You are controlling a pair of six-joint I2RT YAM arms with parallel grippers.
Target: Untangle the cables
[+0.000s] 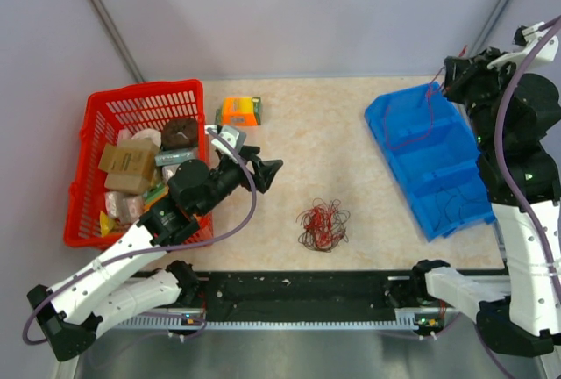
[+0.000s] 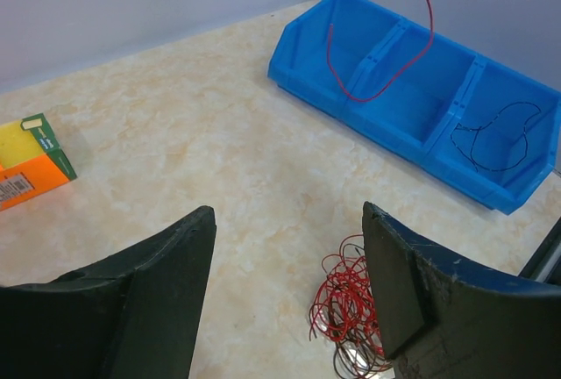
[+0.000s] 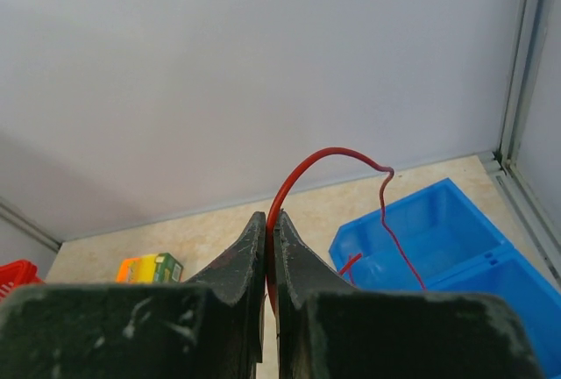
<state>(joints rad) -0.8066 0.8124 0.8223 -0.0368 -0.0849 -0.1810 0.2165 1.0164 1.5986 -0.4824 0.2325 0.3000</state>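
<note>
The cables (image 1: 323,225) lie as a small red and dark wiry tangle on the table's near middle. In the left wrist view the tangle (image 2: 359,309) shows partly behind the right finger. My left gripper (image 1: 267,171) (image 2: 287,212) hovers open to the tangle's left, holding nothing. My right gripper (image 1: 451,76) (image 3: 270,217) is raised at the far right, shut on one red cable (image 3: 333,153). That cable (image 2: 386,81) hangs down, and its lower loop dangles above the blue bin (image 1: 386,103). A thin black cable (image 2: 491,138) lies in another compartment of the bin.
A red basket (image 1: 96,107) full of packaged goods stands at the left, beside my left arm. An orange and green box (image 1: 239,110) (image 2: 31,164) sits at the back middle. The blue bin (image 2: 294,54) (image 3: 421,221) has three compartments. Grey walls close off the back and sides.
</note>
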